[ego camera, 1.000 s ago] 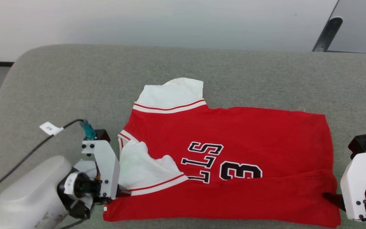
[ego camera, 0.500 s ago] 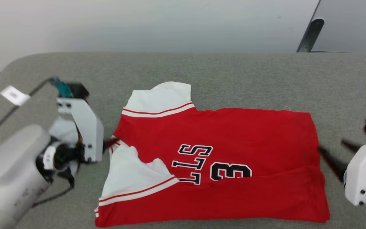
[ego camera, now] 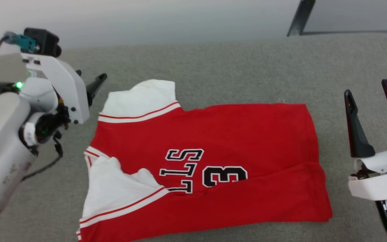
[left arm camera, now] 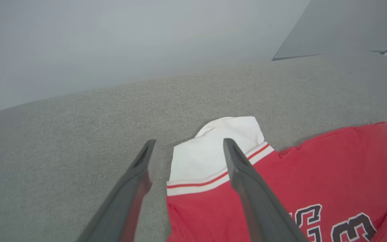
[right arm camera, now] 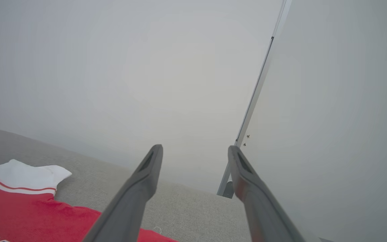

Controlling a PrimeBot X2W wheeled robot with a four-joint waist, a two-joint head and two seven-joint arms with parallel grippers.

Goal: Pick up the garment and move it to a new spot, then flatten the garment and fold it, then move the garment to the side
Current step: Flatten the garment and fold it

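Head view: the garment (ego camera: 213,134), a red sports top w/ white sleeves, is lying flat in the middle of a grey fabric-covered surface (ego camera: 230,67), stretched left to right. Its near long edge is lying folded up over the body, covering the lower part of a black print (ego camera: 203,169) w/ white outline, letters plus a "3". One white sleeve w/ red-and-white stripe trim is sticking out at the far left corner; a 2nd is lying folded in at the near left. The left gripper (ego camera: 91,78) is hovering just beside that far left sleeve, not touching the cloth, fingers spread apart and holding nothing. A teal connector (ego camera: 20,40) w/ a dark cable is sitting on top of its white wrist mount. The right gripper (ego camera: 367,87) is hanging off the garment's right edge, apart from it, both dark fingers pointing up the view, spread wide and empty. Left wrist view: the left gripper (left arm camera: 189,143) is looking down past its parted fingers at the far sleeve and red body of the garment (left arm camera: 314,188). Right wrist view: the right gripper (right arm camera: 196,148) is pointing toward a pale wall (right arm camera: 146,67), w/ the garment (right arm camera: 29,208) showing at lower left.
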